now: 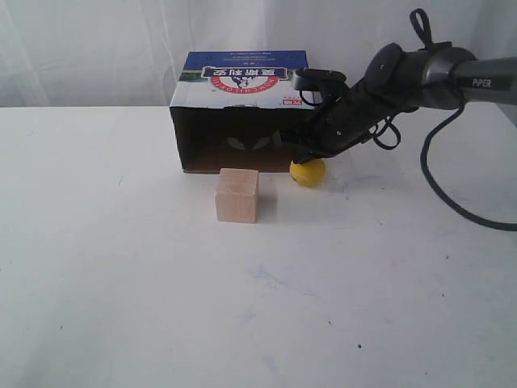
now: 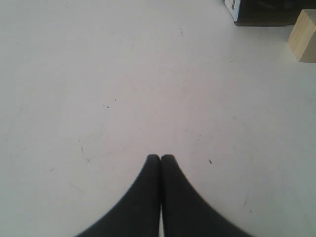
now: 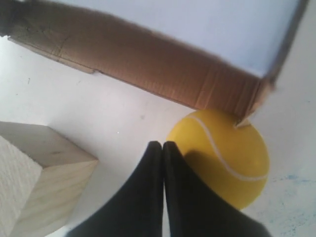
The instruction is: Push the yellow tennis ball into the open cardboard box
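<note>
The yellow tennis ball [image 1: 308,171] [image 3: 224,155] rests on the white table against the right front corner of the open cardboard box [image 1: 240,113] [image 3: 148,64]. The box lies on its side with its dark inside facing the camera and a blue-white-red printed top. My right gripper [image 1: 297,145] [image 3: 162,144] is shut and empty, its fingertips just beside and above the ball, over the box's opening edge. My left gripper [image 2: 160,158] is shut on nothing over bare table; it does not show in the exterior view.
A pale wooden cube [image 1: 237,195] [image 3: 34,173] [image 2: 305,35] stands in front of the box opening, left of the ball. The right arm's black cable [image 1: 440,186] loops over the table at the right. White curtain behind.
</note>
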You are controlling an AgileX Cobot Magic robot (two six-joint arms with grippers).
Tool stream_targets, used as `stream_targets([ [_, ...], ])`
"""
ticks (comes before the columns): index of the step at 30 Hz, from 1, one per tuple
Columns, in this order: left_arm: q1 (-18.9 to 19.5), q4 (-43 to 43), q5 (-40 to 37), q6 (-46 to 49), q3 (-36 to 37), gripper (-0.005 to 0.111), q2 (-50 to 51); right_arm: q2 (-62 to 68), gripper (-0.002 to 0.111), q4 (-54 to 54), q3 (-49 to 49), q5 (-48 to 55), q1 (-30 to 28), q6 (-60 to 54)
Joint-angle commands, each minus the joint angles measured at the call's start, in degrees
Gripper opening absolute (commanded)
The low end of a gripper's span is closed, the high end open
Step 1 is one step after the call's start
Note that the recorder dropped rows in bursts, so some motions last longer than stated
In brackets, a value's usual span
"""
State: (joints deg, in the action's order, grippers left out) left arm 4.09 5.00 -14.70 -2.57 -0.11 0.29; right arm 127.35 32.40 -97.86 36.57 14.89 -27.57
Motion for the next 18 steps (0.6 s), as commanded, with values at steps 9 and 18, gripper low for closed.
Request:
stream_targets([
  [9,-0.25,0.61,0.01,-0.08,0.11,0.0,-0.29,0.02,0.0,0.1,-0.58,-5.24,1.05,-0.68],
  [18,-0.25,0.61,0.01,-0.08,0.11,0.0,-0.29,-3.42,0.0,-3.84,0.53,9.36,1.05,-0.11],
])
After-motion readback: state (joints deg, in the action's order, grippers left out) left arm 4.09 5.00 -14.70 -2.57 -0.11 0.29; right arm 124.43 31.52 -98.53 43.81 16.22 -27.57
